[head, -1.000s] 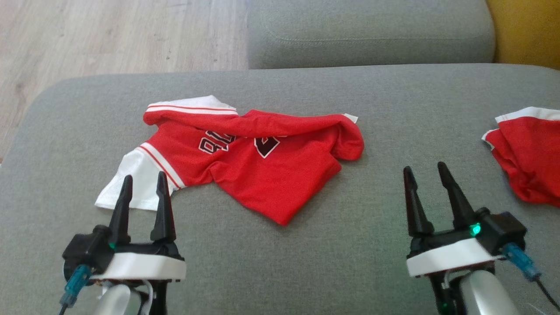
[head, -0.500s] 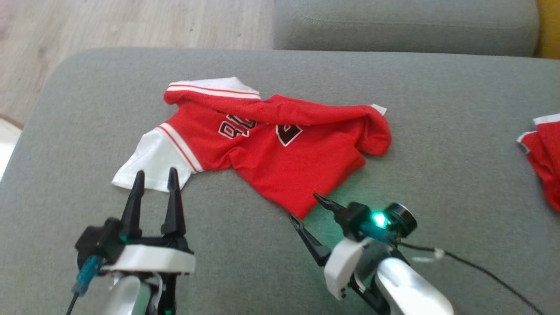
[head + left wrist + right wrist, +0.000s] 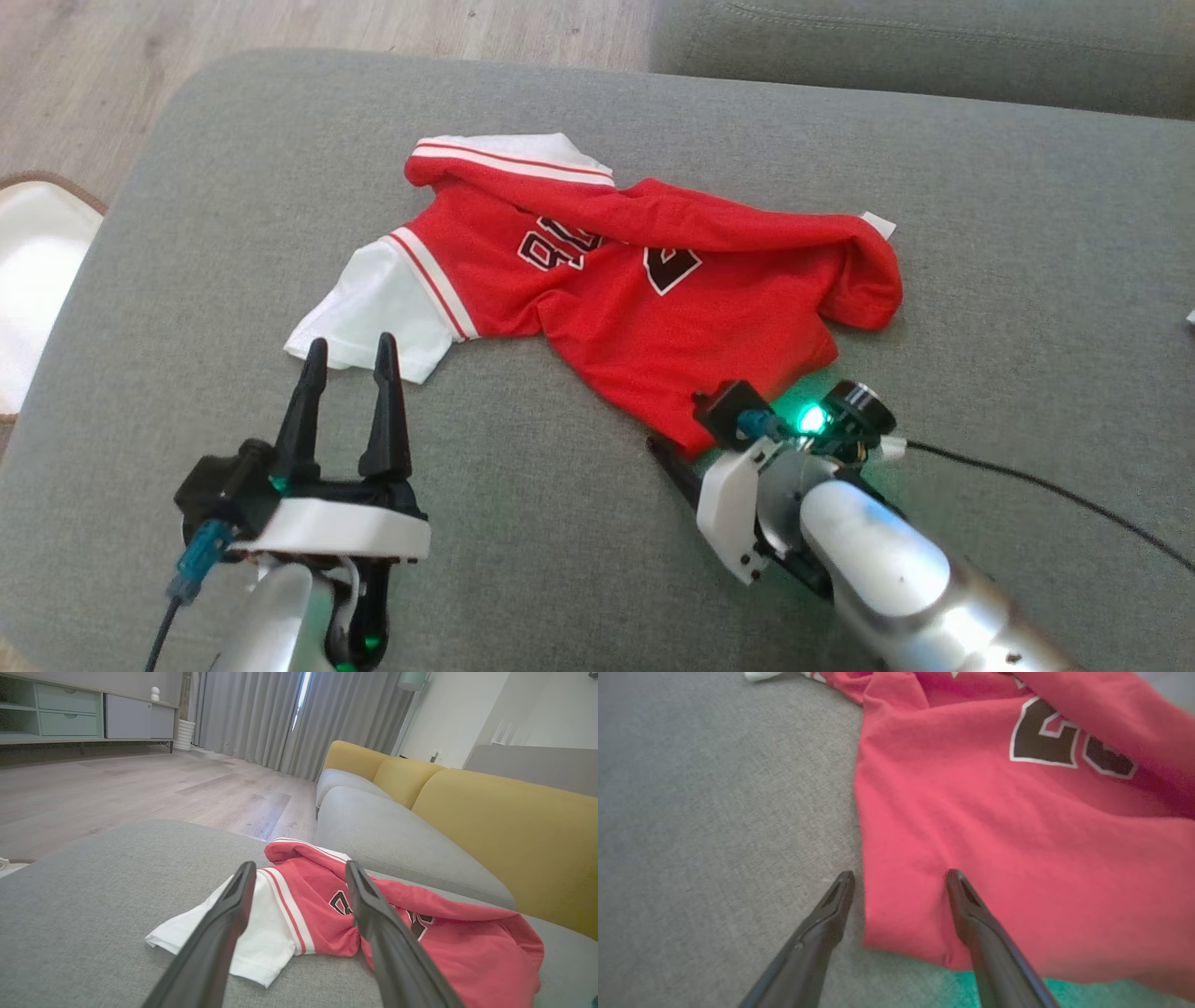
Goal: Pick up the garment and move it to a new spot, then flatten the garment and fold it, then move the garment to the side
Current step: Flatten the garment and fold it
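Change: right claw (image 3: 899, 876) has swung in from the right to the near corner of the shirt (image 3: 644, 308), prongs wide astride its hem | left claw (image 3: 350, 343) wide, beside white sleeve (image 3: 373, 308) | shirt crumpled mid-cushion (image 3: 233, 233) | first pickup looks imminent

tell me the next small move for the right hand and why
Probably lower the right hand a little and close it on the near corner of the garment. Its jaws stand open astride that red edge, grey cushion on one side and cloth on the other, and nothing is held yet.
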`<state>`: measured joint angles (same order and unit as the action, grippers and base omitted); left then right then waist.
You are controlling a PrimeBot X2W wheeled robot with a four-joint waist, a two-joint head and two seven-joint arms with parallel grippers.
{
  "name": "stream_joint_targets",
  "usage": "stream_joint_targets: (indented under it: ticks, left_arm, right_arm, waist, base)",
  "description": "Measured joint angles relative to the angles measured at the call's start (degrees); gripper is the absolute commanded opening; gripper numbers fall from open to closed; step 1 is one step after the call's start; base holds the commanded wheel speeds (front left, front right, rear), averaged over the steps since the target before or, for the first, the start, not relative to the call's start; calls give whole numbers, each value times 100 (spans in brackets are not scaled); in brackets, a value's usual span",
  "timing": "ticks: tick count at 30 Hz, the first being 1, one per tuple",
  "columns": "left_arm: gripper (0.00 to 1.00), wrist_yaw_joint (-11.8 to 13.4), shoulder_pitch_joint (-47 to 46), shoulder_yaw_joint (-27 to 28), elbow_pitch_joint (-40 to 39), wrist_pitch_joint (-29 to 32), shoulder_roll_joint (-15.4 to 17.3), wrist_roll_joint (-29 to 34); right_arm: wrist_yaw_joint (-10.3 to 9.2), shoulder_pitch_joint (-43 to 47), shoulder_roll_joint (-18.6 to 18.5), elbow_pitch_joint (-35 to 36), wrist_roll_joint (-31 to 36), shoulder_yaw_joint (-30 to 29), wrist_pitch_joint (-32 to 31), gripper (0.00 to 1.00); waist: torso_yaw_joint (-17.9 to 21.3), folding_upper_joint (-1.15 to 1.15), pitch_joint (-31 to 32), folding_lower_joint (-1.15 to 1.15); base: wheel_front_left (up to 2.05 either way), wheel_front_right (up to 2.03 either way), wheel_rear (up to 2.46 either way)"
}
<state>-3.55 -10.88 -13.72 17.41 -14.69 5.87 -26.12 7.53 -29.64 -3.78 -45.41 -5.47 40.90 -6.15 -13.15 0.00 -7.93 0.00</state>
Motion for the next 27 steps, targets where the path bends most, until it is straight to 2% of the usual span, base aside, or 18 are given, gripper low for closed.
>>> stream_joint_targets:
  ticks: [6,8,9,14,20,25,27]
  left_arm:
    - [100,-55,-70,96,37,0,-88,56]
    - [100,-59,-72,119,56,0,-115,84]
    - [100,-96,-72,133,76,0,-122,102]
    - [100,-154,-71,277,96,0,-141,149]
    - [100,-207,-48,343,93,0,-166,208]
    - [100,-238,-22,427,78,0,-180,270]
    - [100,-252,11,430,69,0,-196,308]
  right_arm:
    - [0,-221,14,-292,-1,12,67,98]
    - [1,-274,35,-386,9,-51,179,19]
    - [1,-293,34,-427,49,-73,230,0]
    - [1,-325,30,-569,303,-321,493,0]
    - [0,-348,-129,-492,783,-959,876,0]
    - [1,-353,-533,-70,1262,-1457,1021,0]
    - [1,-351,-922,243,1581,-1545,1012,0]
  waist:
    - [-16,0,-43,0]
    - [2,0,-51,0]
    - [21,0,-51,0]
    - [172,0,-2,0]
    - [451,0,125,0]
    - [705,0,280,-1]
    - [825,0,379,-1]
  base:
    - [0,0,0]
    - [0,0,0]
    - [0,0,0]
    - [0,0,0]
    - [0,0,0]
    - [0,0,0]
    - [0,0,0]
